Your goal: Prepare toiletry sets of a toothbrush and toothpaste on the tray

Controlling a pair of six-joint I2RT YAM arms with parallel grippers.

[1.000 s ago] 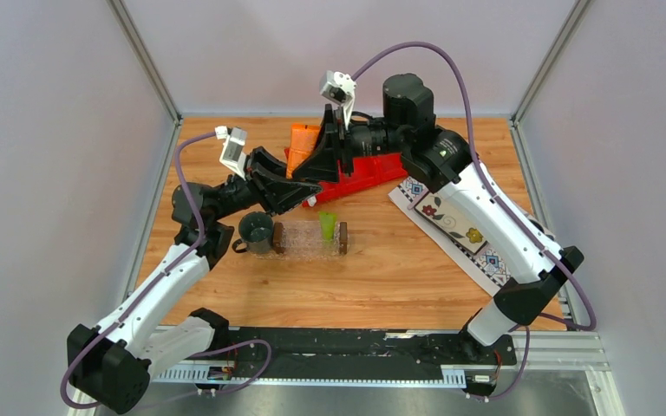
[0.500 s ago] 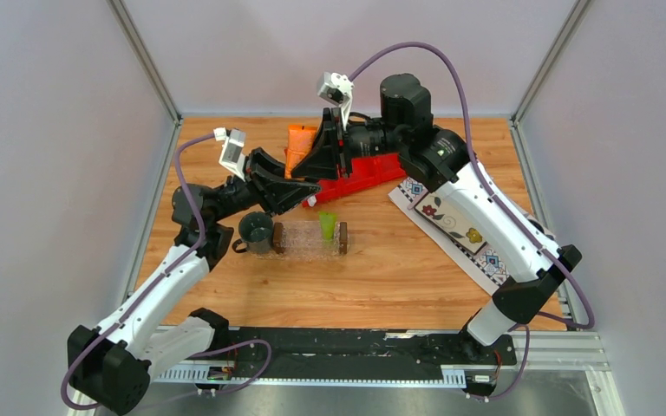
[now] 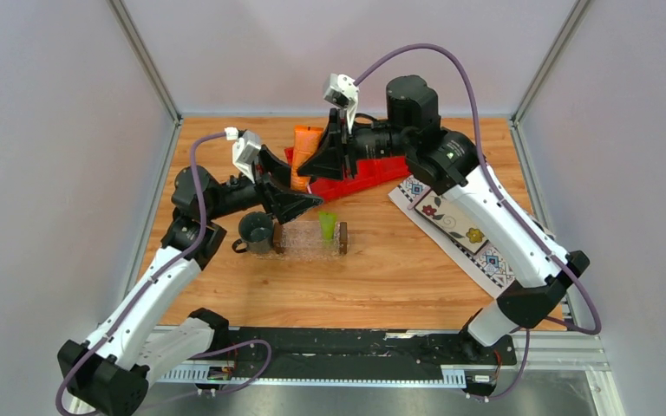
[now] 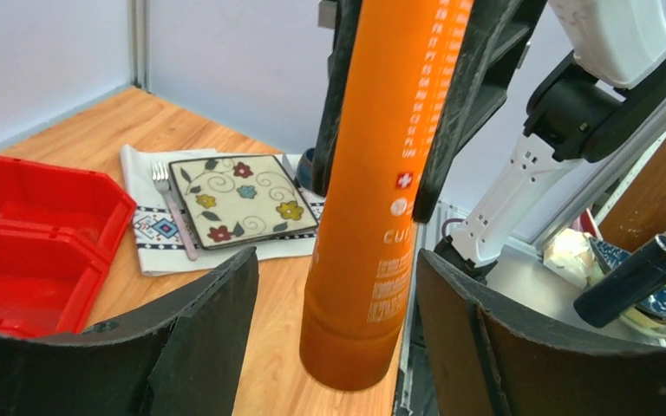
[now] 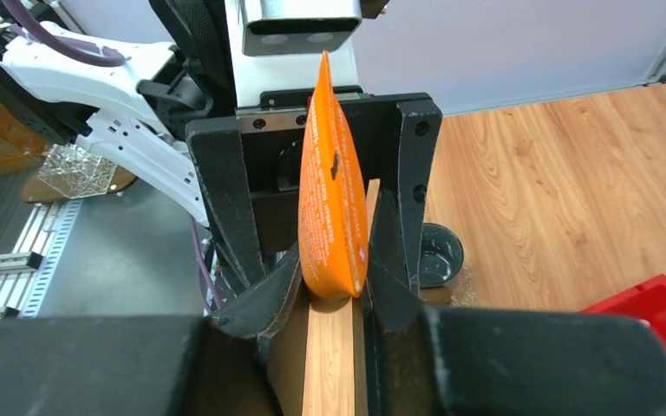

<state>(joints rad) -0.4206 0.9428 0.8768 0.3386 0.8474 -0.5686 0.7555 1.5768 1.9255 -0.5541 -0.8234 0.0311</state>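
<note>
Around me: plain pale grey panel walls (image 3: pixel 52 130) on three sides, silver aluminium frame posts (image 3: pixel 143 56) in back corners. Under me: light-brown wooden tabletop (image 3: pixel 399 277), grain visible. At my near edge: silver slotted aluminium rail (image 3: pixel 559 351), grey metal sheet (image 3: pixel 355 401) beyond it. Light even, shadows soft.

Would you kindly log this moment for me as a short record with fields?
Orange toothpaste tube: off the table, clamped by right gripper
Left gripper: open, fingers either side of that tube, not touching
Lime green toothpaste tube: standing in clear plastic tray
White toothbrush: not visible
Dark grey-green mug: beside the tray
</note>
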